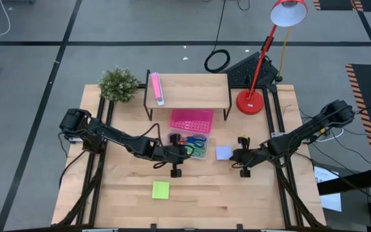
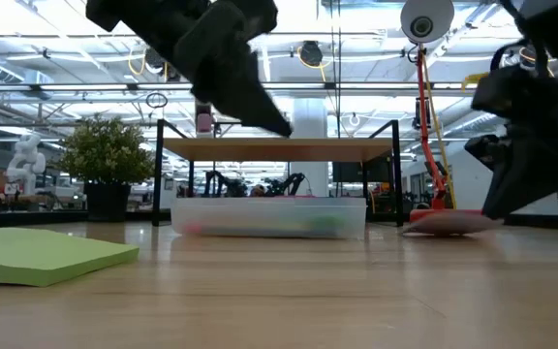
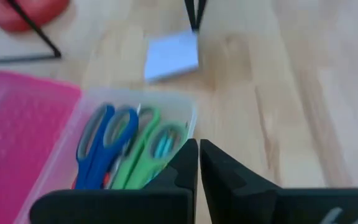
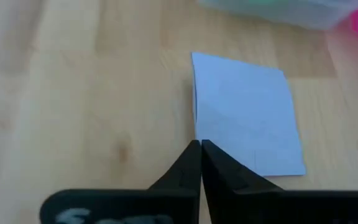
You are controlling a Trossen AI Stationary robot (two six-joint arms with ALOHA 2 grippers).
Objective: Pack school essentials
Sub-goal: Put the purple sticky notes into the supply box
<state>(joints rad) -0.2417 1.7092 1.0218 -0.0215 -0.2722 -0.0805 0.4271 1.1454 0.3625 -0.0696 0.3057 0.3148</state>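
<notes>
Box (image 3: 185, 115): clear plastic, holding blue scissors (image 3: 101, 146) and green scissors (image 3: 145, 152).
Blue pad (image 4: 247, 118): flat square, held just above wooden surface (image 1: 237, 193).
Left gripper (image 3: 199, 149): fingers clenching, empty.
Right gripper (image 4: 201, 149): fingers clenching, holding blue pad's edge.

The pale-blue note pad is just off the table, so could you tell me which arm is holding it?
Right. The right gripper, fingers shut, holds the blue pad's edge, while the left gripper, also shut, hangs by the clear box.

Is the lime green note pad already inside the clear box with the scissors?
No, the lime-green note pad lies alone on the bare table, apart from the clear box holding the scissors.
</notes>
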